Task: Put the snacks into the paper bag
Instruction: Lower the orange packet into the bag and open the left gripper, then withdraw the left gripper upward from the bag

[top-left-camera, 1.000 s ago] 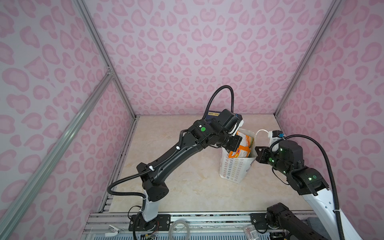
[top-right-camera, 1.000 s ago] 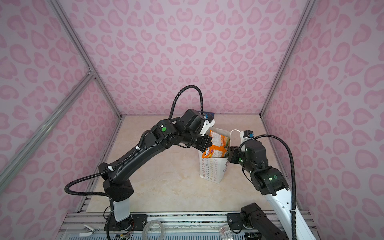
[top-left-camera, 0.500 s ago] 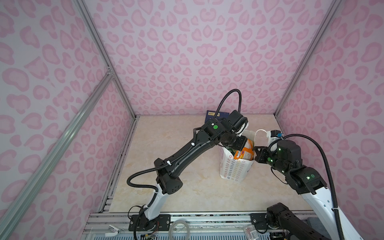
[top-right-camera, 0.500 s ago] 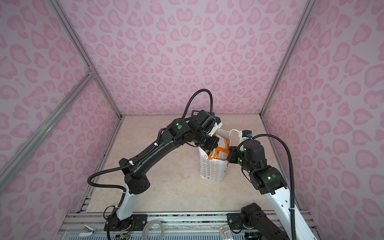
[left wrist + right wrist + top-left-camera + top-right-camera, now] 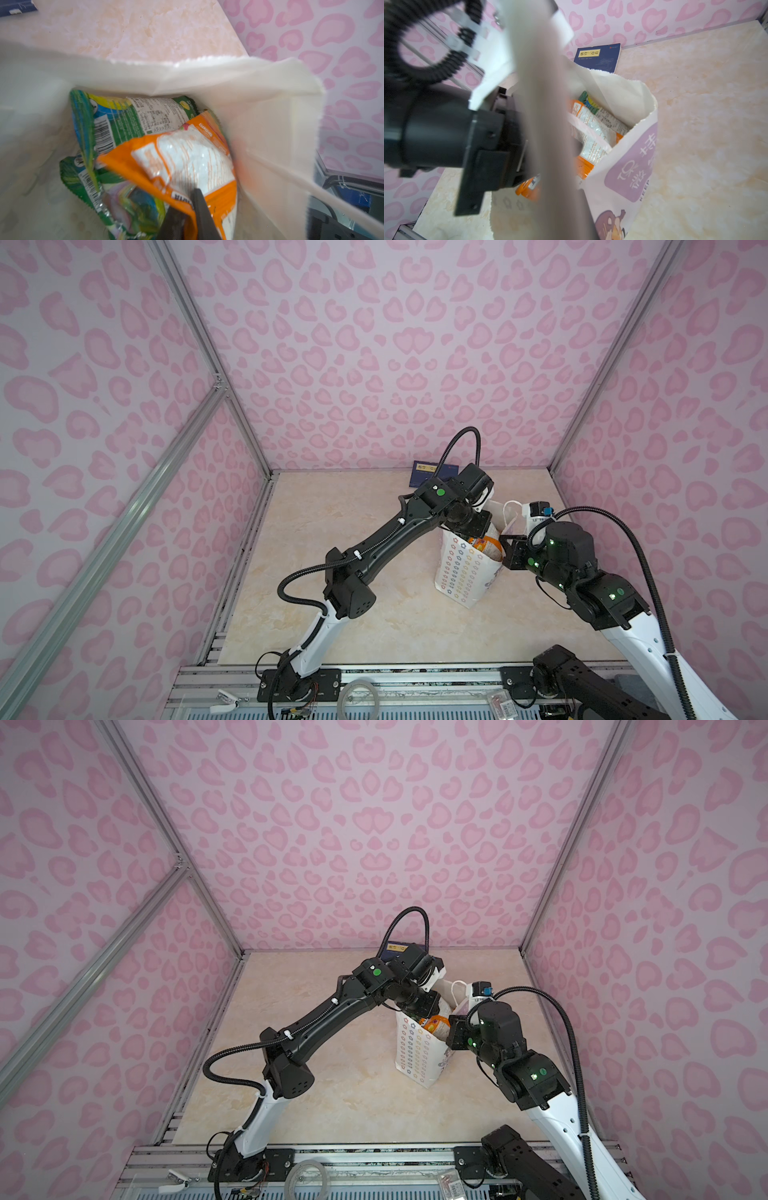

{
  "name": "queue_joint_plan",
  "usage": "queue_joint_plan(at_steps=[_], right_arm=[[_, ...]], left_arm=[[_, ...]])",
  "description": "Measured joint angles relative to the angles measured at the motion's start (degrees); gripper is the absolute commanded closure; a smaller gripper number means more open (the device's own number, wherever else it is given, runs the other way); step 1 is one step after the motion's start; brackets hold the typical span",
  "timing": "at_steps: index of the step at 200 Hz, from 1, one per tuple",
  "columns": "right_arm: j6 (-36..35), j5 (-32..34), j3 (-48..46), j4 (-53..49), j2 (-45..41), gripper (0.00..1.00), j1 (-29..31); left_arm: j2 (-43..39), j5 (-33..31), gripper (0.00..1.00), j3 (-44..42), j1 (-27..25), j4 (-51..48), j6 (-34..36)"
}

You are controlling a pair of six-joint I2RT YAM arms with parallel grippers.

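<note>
Change from a second ago: the left arm has stretched further over the tabletop [image 5: 374,614], and the orange pouch [image 5: 182,158], which then stood high above the paper bag [image 5: 461,572], now sits lower inside it. The bag stands upright in the same spot, toward the right of the table in both top views. The left gripper [image 5: 184,199] reaches into the bag's mouth, its two dark fingers [image 5: 204,214] only narrowly apart with the orange pouch's edge between them; whether they still press it cannot be told. A green pouch [image 5: 124,122] lies against the orange one, deeper in the bag. The right gripper [image 5: 509,553] is pressed together on the bag's right rim. A blue card [image 5: 432,475] lies by the back wall
</note>
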Motion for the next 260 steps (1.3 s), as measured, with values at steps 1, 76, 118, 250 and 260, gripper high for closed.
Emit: queue_joint_plan(at_steps=[1, 76, 118, 250, 260], right_arm=[[0.0, 0.0, 0.0, 0.0, 0.0, 1.00, 0.0], [-0.1, 1.0, 0.0, -0.8, -0.9, 1.00, 0.0], [-0.1, 1.2, 0.1, -0.6, -1.0, 1.00, 0.1], [-0.1, 2.6, -0.9, -0.2, -1.8, 1.00, 0.1], [-0.1, 2.6, -0.9, -0.2, -1.9, 1.00, 0.1]], left_arm=[[0.0, 0.0, 0.77, 0.0, 0.0, 0.0, 0.0], [0.3, -3.9, 0.03, -2.7, 1.7, 1.0, -0.6], [-1.5, -1.3, 0.03, -2.6, 1.4, 1.2, -0.5], [-34.5, -4.3, 0.03, -15.0, 1.2, 8.0, 2.1], [-35.1, -7.7, 0.03, -17.0, 1.9, 8.5, 3.4]])
